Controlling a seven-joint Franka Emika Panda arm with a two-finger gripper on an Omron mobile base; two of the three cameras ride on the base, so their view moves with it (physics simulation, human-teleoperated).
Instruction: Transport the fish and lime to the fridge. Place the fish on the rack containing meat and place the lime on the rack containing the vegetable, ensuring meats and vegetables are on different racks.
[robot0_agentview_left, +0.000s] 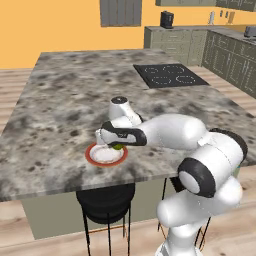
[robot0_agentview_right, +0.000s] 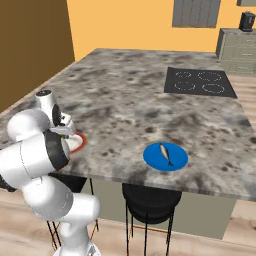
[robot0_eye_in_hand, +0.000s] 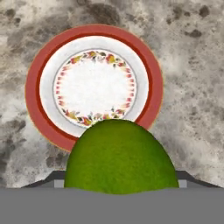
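Note:
The green lime (robot0_eye_in_hand: 120, 157) fills the bottom of the hand view, held between my gripper's tips. In the left base view my gripper (robot0_agentview_left: 117, 145) is shut on the lime (robot0_agentview_left: 118, 147), just above a white plate with a red rim (robot0_agentview_left: 95, 156). That plate (robot0_eye_in_hand: 94, 85) lies bare on the stone counter below. The small grey fish (robot0_agentview_right: 165, 153) rests on a blue plate (robot0_agentview_right: 152, 160) near the counter's front edge, well to the right of my gripper (robot0_agentview_right: 64, 132). The fridge, its racks, the meat and the vegetable are out of view.
The speckled island counter (robot0_agentview_left: 75, 90) carries a black cooktop (robot0_agentview_left: 170, 75) at its far right. Black stools (robot0_agentview_left: 106, 205) stand under the front edge. Grey-green cabinets (robot0_agentview_left: 175, 42) line the back wall.

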